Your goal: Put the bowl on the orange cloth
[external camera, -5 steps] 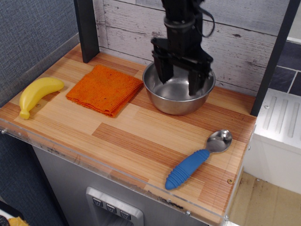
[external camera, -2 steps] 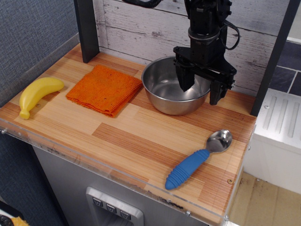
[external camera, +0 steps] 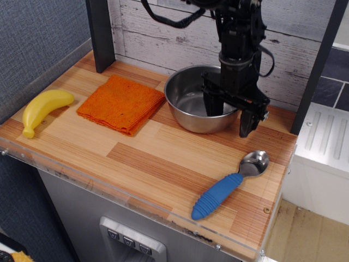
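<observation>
Black robot jaws (external camera: 229, 114): lower than 0.4 s ago, spread wide, astride the right rim of the bowl; one finger inside, one outside near the tabletop. Nothing clamped.

Round shiny stainless-steel bowl (external camera: 191, 106): unmoved, on the tabletop directly under and left of the jaws.

Folded square orange textured cloth (external camera: 122, 103): flat, left of the jaws, its right edge just beside the bowl's left wall.

Yellow banana (external camera: 43, 109): far left, near the front edge.

Blue-handled metal spoon (external camera: 229, 185): below-right of the jaws, near the right edge.

Striped wooden tabletop (external camera: 158, 158): whitewashed plank wall (external camera: 158, 33) close behind the jaws; bare wood in front.
</observation>
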Controlling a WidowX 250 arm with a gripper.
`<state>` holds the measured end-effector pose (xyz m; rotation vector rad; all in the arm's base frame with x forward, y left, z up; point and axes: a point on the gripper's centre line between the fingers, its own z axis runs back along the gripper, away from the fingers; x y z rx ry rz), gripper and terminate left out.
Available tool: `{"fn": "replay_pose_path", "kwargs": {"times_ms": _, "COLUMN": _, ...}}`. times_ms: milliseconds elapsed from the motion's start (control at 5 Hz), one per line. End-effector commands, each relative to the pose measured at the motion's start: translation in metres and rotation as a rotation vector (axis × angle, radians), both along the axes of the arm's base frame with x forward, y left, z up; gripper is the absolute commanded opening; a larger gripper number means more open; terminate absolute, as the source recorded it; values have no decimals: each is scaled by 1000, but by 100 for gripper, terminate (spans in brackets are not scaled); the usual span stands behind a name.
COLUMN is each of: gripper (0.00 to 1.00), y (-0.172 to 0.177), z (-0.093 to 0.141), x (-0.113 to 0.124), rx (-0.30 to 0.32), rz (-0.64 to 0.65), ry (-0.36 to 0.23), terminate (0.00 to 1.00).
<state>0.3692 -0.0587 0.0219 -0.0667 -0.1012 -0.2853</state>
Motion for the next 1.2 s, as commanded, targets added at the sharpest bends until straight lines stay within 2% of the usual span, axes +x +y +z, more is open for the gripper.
{"fn": "replay_pose_path", "kwargs": {"times_ms": 0, "gripper": 0, "y": 1, "z": 32, "x": 7, "rx": -23, "rz": -39, "ry": -81, "terminate": 0}}
{"fn": "replay_pose_path", "kwargs": {"times_ms": 400, "gripper": 0, "y": -2, "z": 74, "x": -1, "rx": -95, "rz": -126, "ry": -160, "terminate": 0}}
{"fn": "replay_pose_path", "kwargs": {"times_ms": 600, "gripper": 0, "y": 3, "z": 111, "x": -6, "rx": -157, "rz": -172, "ry": -226, "terminate": 0}}
{"fn": "replay_pose_path", "kwargs": {"times_ms": 800, "gripper": 0, "y": 26, "z": 136, "x": -14, "rx": -175, "rz": -175, "ry": -257, "terminate": 0}}
{"fn": "replay_pose_path", "kwargs": {"times_ms": 1000, "gripper": 0, "y": 65, "z": 145, "x": -21, "rx": -161, "rz": -142, "ry": -253, "terminate": 0}}
